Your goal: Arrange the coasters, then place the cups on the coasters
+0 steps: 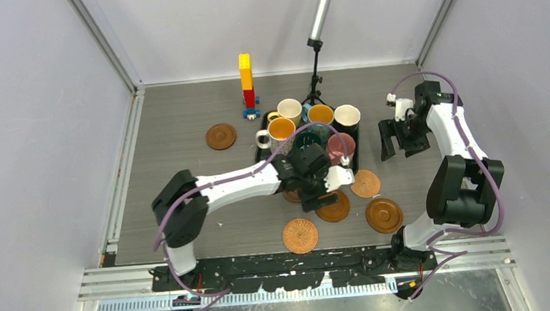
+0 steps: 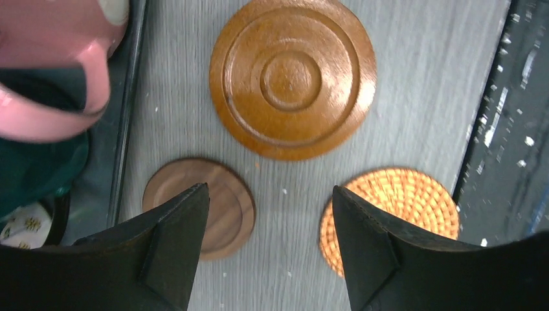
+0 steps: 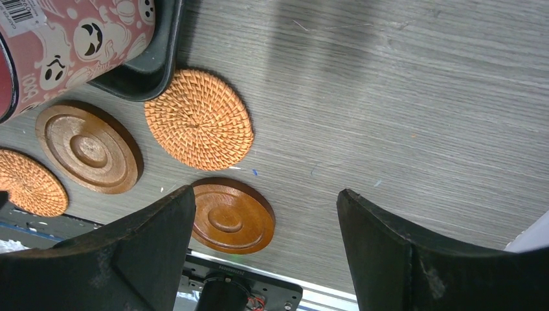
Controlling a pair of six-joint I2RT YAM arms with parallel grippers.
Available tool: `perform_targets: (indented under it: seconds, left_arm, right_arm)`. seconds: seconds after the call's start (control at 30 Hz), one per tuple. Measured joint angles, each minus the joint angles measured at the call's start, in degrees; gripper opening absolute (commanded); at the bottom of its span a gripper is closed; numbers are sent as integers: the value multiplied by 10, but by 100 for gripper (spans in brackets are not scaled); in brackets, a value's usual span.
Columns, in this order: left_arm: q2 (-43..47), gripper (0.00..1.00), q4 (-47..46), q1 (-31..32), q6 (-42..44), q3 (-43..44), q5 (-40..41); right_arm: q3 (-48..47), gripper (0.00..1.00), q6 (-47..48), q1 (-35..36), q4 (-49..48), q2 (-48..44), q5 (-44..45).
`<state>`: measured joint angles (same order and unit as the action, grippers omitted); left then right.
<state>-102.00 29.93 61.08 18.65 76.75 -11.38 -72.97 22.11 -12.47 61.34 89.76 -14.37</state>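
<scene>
Six coasters (image 1: 384,214) lie on the worktop (image 1: 182,118), none carrying a cup yet. Five crowd together just near of the tray (image 2: 128,97). One glossy brown coaster (image 1: 221,136) sits well apart to the far left. Your left end effector (image 2: 268,191) hangs over the crowd, jaws apart and empty, with the dark brown coaster (image 2: 199,207) under one finger and a woven coaster (image 2: 388,207) under the other. Your right end effector (image 3: 265,194) stands to the right of the tray, likewise apart and empty. The cups (image 1: 307,128) stand in the tray, the pink mug (image 2: 45,65) on its near side.

Judgement: spacing the coasters is the step in hand. Commit to one disc and do not straddle two. The dark coaster is thin and matt with a shallow rim, so take it squarely across its edge. The ringed coaster (image 2: 292,76) is lacquered and probably slippery. The woven discs are coarse and should grip well. Set each one well apart from its neighbours, so that mug handles do not clash.
</scene>
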Motion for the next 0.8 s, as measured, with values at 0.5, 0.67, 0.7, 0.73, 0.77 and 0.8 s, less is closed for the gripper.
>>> perform_targets:
  seconds: [0.5,0.67,0.7,0.73,0.77,0.8]
  left_arm:
    - [-125,72,-5,30,-22,102,39]
    - [-136,72,-5,30,-22,102,48]
    - [-139,72,-5,30,-22,102,49]
    - [-141,72,-5,30,-22,102,50]
    - [-144,72,-5,30,-22,102,53]
    - [-147,72,-5,30,-22,102,54]
  right_arm:
    - [27,84,2,-29,7,-18,-10]
    - [32,84,3,-35,7,-27,-14]
    - [34,84,3,-35,7,-27,-14]
    - [35,84,3,-35,7,-27,-14]
    - [35,84,3,-35,8,-27,-15]
    - [35,84,3,-37,8,-27,-15]
